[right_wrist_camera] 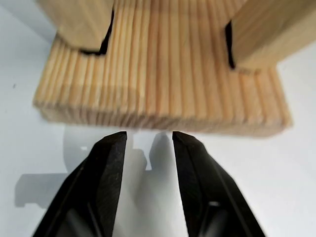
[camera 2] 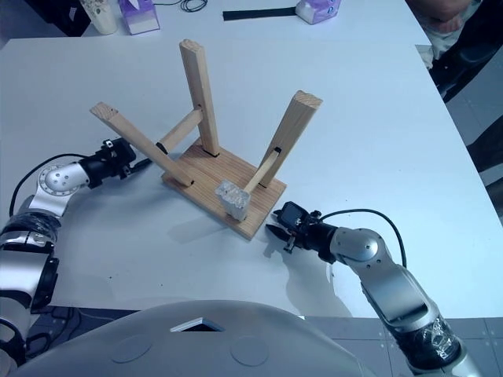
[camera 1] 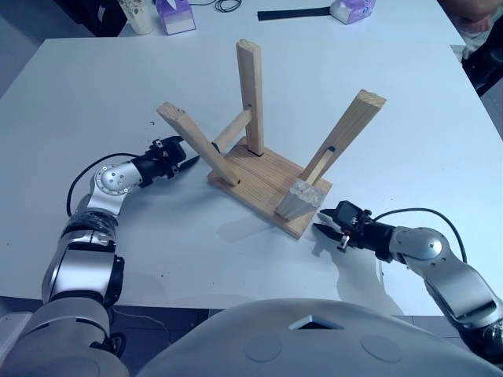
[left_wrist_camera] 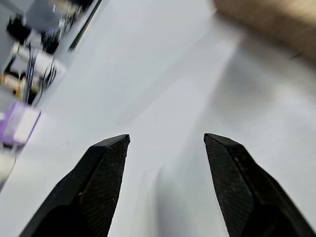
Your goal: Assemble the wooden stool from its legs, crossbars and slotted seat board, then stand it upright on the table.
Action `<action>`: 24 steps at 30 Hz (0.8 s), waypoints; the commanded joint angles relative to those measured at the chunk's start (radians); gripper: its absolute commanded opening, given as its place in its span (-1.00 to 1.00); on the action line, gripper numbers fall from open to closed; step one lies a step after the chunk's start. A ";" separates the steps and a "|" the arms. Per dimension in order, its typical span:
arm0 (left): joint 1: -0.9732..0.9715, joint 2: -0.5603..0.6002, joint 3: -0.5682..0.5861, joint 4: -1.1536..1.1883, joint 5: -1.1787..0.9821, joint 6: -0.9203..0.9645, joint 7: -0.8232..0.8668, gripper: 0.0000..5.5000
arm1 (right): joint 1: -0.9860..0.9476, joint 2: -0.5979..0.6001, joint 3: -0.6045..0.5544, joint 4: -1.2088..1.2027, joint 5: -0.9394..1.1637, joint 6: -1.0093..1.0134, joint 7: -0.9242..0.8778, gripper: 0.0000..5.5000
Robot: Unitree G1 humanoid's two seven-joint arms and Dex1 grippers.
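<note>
- The stool (camera 1: 253, 118) sits upside down mid-table (camera 1: 409, 133), with the board (camera 1: 259, 179) flat and the legs up.
- Looks like only the flip is left. I'd grab opposite legs low and roll slowly so nothing pops loose.
- Left gripper (camera 1: 187, 162) is spread and empty beside the left leg (camera 1: 198, 143). Right gripper (camera 1: 324, 228) is slightly parted and empty at the board's near right edge.
- Can't tell how deep the legs are seated.

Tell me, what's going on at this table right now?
The wooden stool sits upside down on the table, seat board flat, legs up with crossbars between them. Both end effectors are open and hold nothing: the left end effector beside a tilted leg, the right end effector at the board's near edge. It isn't upright yet.
</note>
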 commanded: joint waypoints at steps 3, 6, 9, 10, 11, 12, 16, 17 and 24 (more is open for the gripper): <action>0.185 -0.009 -0.101 -0.057 0.033 -0.046 -0.116 0.02 | -0.022 0.013 0.000 0.041 -0.030 -0.019 -0.027 -0.38; 0.260 0.009 -0.113 -0.181 -0.052 -0.016 -0.198 0.02 | -0.030 0.014 -0.033 0.078 -0.033 -0.046 -0.036 -0.38; 0.361 0.043 -0.132 -0.340 -0.150 0.063 -0.284 0.02 | -0.044 0.006 -0.078 0.120 -0.030 -0.079 -0.033 -0.38; 0.393 0.056 -0.135 -0.390 -0.177 0.094 -0.302 0.02 | -0.050 0.003 -0.090 0.131 -0.027 -0.088 -0.029 -0.38; 0.423 0.068 -0.133 -0.439 -0.202 0.129 -0.311 0.02 | -0.057 -0.001 -0.100 0.140 -0.025 -0.096 -0.022 -0.38; 0.448 0.078 -0.129 -0.485 -0.225 0.166 -0.314 0.02 | -0.062 -0.007 -0.109 0.147 -0.024 -0.103 -0.015 -0.38; 0.500 0.107 -0.067 -0.616 -0.303 0.316 -0.271 0.02 | -0.058 -0.031 -0.132 0.149 -0.019 -0.126 0.019 -0.38; 0.508 0.116 -0.048 -0.637 -0.315 0.348 -0.258 0.02 | -0.052 -0.037 -0.133 0.149 -0.020 -0.133 0.027 -0.38; 0.647 0.156 0.011 -0.832 -0.347 0.492 -0.244 0.02 | 0.010 -0.052 -0.174 0.123 -0.017 -0.152 0.042 -0.38</action>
